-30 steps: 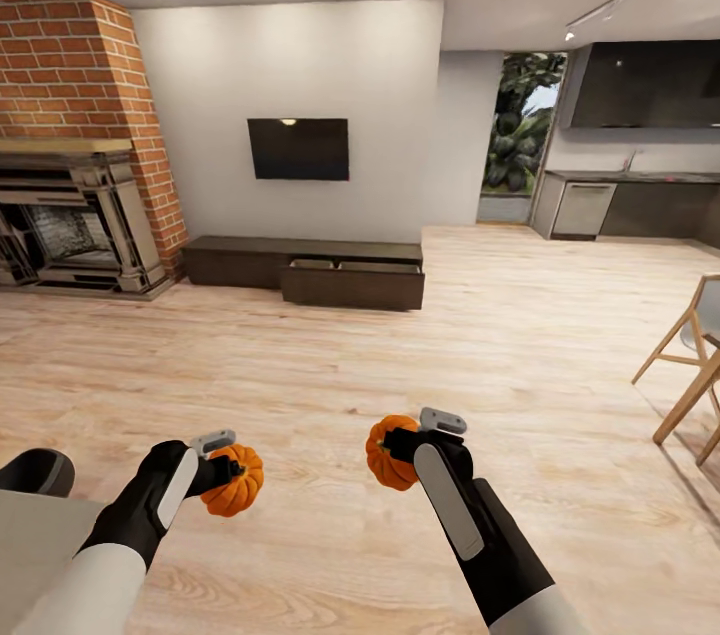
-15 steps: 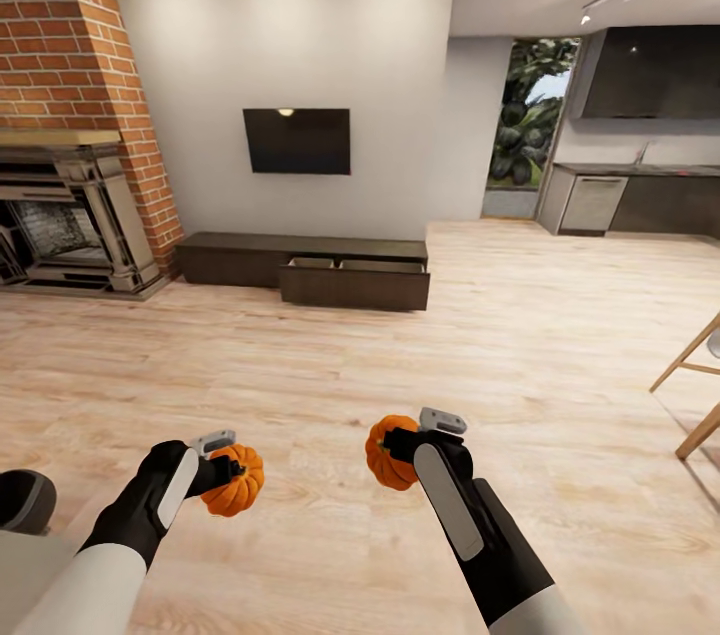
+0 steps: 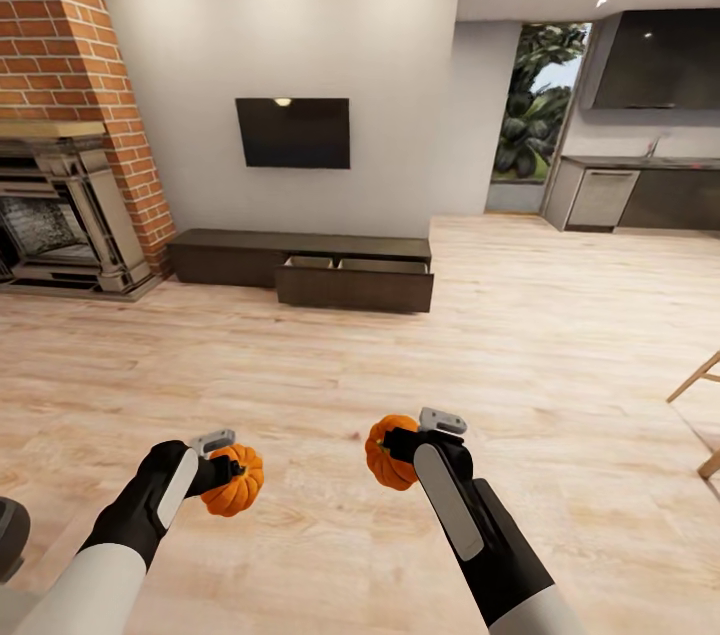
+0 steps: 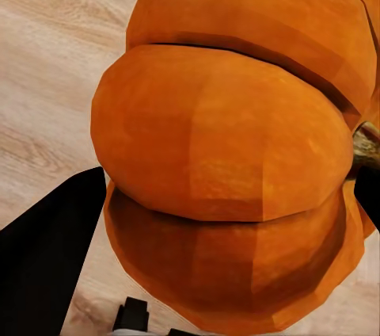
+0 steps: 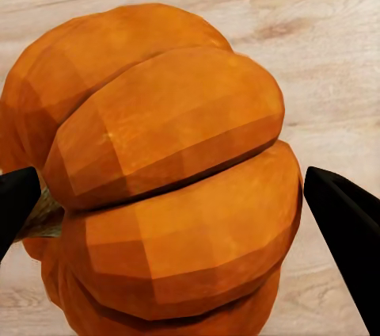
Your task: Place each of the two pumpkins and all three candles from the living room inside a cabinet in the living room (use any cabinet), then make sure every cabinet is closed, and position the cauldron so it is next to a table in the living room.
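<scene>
Head view, each gripper clamping a pumpkin, left gripper [image 3: 232,471], right gripper [image 3: 398,447], no readable writing

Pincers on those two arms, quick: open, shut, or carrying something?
Left pincer: shut on a small orange ribbed pumpkin.
Right pincer: shut on a second small orange ribbed pumpkin.

floor [image 3: 400,365]: pale wood planks | on it: cabinet [image 3: 300,265], fireplace [image 3: 60,235]
</scene>
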### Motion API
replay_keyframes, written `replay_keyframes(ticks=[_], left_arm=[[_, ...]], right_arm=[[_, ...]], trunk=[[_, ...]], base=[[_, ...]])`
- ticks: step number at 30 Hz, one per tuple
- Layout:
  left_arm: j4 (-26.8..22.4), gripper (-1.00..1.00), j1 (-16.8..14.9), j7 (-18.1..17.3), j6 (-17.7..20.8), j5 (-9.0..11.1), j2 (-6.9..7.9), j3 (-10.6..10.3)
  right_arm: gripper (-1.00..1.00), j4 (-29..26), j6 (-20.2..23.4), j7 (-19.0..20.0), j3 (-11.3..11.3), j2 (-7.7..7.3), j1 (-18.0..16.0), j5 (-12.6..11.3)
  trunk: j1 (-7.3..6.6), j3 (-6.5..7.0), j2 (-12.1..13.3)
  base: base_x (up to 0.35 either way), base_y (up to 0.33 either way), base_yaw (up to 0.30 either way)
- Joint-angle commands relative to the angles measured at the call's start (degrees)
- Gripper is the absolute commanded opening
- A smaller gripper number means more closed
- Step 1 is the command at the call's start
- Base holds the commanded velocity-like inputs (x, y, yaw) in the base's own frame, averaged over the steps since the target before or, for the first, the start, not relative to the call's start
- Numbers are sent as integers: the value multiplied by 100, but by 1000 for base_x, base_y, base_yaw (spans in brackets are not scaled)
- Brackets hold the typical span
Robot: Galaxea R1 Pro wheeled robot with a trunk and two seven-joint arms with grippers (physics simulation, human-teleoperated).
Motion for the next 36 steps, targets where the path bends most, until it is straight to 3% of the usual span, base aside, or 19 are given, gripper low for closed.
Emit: replay_keyframes(ticks=[1, 21, 36], left_arm=[[-8, -100, -5, 49, 21, 68, 0, 1], [-8, -100, -5, 50, 21, 62, -1, 1], [0, -100, -5, 49, 13, 52, 8, 1]], right_arm=[[-100, -9, -6, -55, 8, 0, -7, -51], [-100, 54, -11, -55, 9, 7, -3, -50], [-100, 164, -257, -55, 16, 2, -4, -58]], trunk=[[4, -17, -7], [4, -204, -7], [4, -343, -7]], base=[[344, 0, 0], [344, 0, 0], [344, 0, 0]])
